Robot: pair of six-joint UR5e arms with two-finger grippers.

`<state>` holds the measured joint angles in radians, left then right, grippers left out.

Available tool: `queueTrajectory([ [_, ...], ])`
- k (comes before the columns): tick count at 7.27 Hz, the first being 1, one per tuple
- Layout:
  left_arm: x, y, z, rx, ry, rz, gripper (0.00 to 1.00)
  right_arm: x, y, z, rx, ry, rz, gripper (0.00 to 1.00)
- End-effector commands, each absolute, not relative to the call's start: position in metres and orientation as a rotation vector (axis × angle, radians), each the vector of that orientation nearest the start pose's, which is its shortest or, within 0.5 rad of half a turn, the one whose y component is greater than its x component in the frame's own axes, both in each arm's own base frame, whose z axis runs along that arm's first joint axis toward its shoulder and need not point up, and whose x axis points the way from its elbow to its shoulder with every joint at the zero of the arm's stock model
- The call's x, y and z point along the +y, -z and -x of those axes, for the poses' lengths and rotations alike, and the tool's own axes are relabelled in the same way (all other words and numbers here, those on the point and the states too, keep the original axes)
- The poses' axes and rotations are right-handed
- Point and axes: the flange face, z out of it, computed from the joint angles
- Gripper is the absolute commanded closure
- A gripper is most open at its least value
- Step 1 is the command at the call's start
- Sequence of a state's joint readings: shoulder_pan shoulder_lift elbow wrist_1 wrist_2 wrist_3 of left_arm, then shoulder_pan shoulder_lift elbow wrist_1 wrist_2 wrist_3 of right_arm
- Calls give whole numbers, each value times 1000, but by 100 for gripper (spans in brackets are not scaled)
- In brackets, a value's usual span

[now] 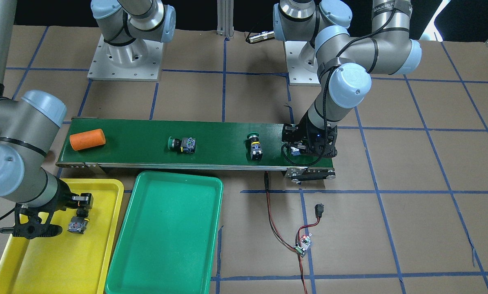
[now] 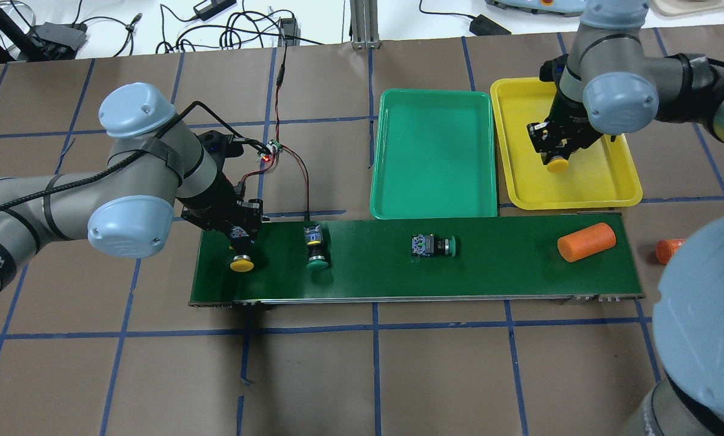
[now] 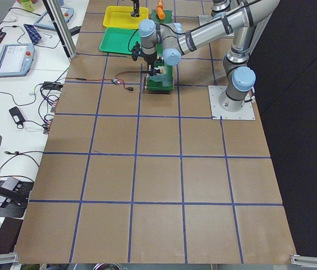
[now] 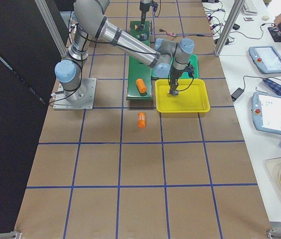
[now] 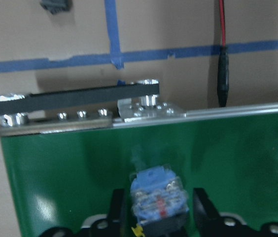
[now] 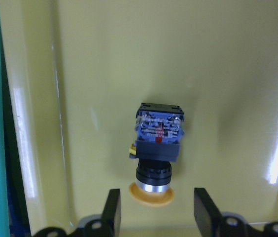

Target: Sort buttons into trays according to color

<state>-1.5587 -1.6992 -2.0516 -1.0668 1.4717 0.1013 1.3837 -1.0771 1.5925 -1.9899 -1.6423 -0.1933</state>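
A yellow button (image 2: 241, 263) lies at the left end of the belt. My left gripper (image 2: 240, 241) is open and straddles its grey contact block (image 5: 158, 197), fingers just clear of both sides. A second yellow button (image 6: 157, 143) lies on its side in the yellow tray (image 2: 580, 191). My right gripper (image 6: 156, 207) is open just above its cap, not touching it. Two green buttons (image 2: 317, 248) (image 2: 432, 246) lie on the belt. The green tray (image 2: 434, 157) is empty.
The dark-green conveyor belt (image 2: 489, 272) runs across the table. An orange cylinder (image 2: 586, 242) lies on its right end, and another (image 2: 667, 250) lies on the table past it. A small circuit board with red and black wires (image 2: 271, 151) sits beyond the belt.
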Motion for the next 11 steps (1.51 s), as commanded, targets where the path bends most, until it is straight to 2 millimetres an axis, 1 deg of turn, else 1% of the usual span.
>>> queueTrajectory([
  [1,-488,-284,134,3228,15,-176,0,-639,-248,-9,3184,-160,53,0],
  [2,-507,-328,132,3225,43,-177,0,-624,-260,-20,3155,-142,217,0],
  [3,-518,-378,134,3229,-55,-188,0,-593,-279,-31,3136,-121,409,0],
  [4,-516,-428,138,3229,-81,-199,0,-560,-296,-55,3109,-84,623,0],
  [5,-503,-469,131,3192,-111,-188,0,-534,-304,-76,3030,-78,932,0],
  [6,-482,-500,123,3133,-166,-174,0,-523,-302,-85,2916,-87,1219,0],
  [7,-479,-502,128,3136,-185,-155,0,-519,-302,-101,2842,-92,1382,0],
  [8,-490,-499,132,3169,-139,-132,0,-515,-301,-122,2718,-100,1614,0],
  [9,-493,-495,128,3179,-111,-151,0,-510,-298,-131,2587,-107,1795,0],
  [10,-493,-494,128,3173,-109,-149,0,-500,-288,-137,2489,-129,1898,0],
  [11,-484,-502,127,3167,-87,-150,0,-491,-277,-141,2421,-108,2006,0],
])
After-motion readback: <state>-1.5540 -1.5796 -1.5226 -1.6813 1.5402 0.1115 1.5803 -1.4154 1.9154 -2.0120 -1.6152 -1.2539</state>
